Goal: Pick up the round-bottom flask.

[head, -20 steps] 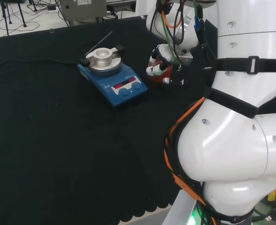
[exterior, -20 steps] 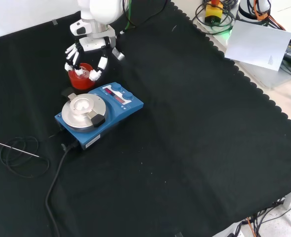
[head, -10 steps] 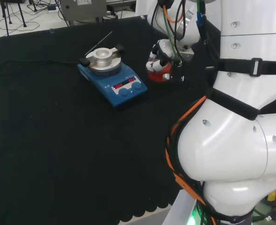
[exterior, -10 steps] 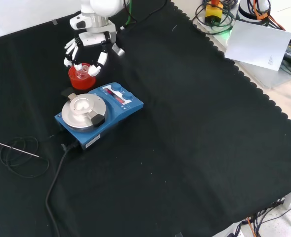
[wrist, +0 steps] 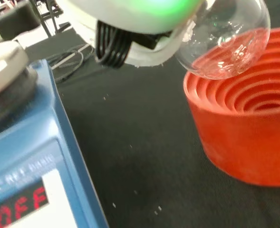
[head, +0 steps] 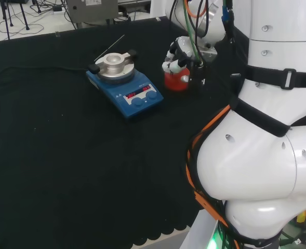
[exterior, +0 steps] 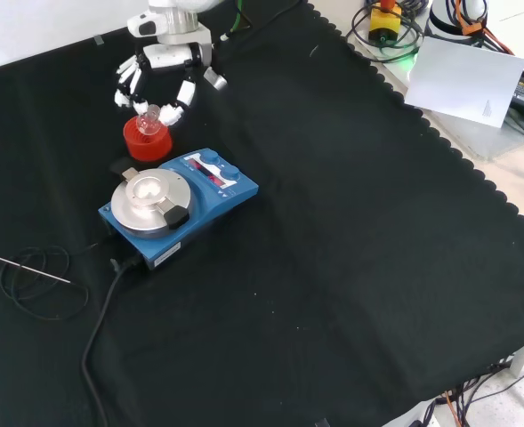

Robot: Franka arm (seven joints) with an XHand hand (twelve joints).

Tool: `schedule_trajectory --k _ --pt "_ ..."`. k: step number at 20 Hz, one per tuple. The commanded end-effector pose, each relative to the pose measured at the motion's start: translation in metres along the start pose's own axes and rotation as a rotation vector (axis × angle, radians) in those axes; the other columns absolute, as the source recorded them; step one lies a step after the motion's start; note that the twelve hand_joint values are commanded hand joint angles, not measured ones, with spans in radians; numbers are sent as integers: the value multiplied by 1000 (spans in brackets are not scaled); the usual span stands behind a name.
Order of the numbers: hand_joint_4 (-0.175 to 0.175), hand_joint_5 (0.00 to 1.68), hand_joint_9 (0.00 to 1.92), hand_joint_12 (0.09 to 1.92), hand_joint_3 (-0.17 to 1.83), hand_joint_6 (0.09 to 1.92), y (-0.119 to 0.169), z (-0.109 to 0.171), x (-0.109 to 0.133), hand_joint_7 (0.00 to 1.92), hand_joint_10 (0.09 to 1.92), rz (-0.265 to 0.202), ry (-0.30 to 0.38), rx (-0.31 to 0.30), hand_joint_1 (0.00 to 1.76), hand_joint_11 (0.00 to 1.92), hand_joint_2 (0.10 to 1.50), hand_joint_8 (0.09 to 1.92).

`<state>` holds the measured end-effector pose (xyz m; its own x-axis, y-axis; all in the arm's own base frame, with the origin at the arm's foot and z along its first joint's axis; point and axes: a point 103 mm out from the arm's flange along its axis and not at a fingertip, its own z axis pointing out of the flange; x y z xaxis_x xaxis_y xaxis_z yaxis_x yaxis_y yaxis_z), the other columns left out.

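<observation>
1. Front view, far left: thin rod lying on black cloth, coiled cable just beside it, running toward the stirrer.
2. Next right: blue stirrer with round metal top plate; red display lit in the wrist view, knobs on the front edge.
3. Just above the stirrer in the front view: red ribbed stand, sitting on the cloth, close to the stirrer but apart from it.
4. Over the stand: hand, fingers curled downward in a ring, closed round the neck of the flask.
5. Flask: clear glass, round bulb, held in the fingertips. Wrist view puts the bulb lifted clear of the stand, hanging above its rim, tilted; ribs of the stand bare underneath.
6. Cannot tell from the front view alone whether the bulb touches the stand; wrist view shows a gap.
7. Head view: same order, stirrer left, stand right of it, hand directly on top of the stand, arm links further right.
8. Front view, far right, off the cloth: white sheet and loose cables, well apart from the work area.
</observation>
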<state>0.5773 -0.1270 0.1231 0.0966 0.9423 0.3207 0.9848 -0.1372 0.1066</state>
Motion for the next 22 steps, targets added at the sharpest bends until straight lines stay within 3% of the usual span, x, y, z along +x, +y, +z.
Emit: schedule_trajectory --k 1,11,22 --pt "-162 1232 811 1254 778 796 -7 -32 11 614 556 57 38 -2 1195 475 613 612" --pt "-139 1235 814 1256 790 796 -5 -76 39 620 551 102 82 23 1191 476 605 611" --pt "-131 1236 810 1257 793 798 6 -86 67 617 548 112 130 47 1189 473 604 609"
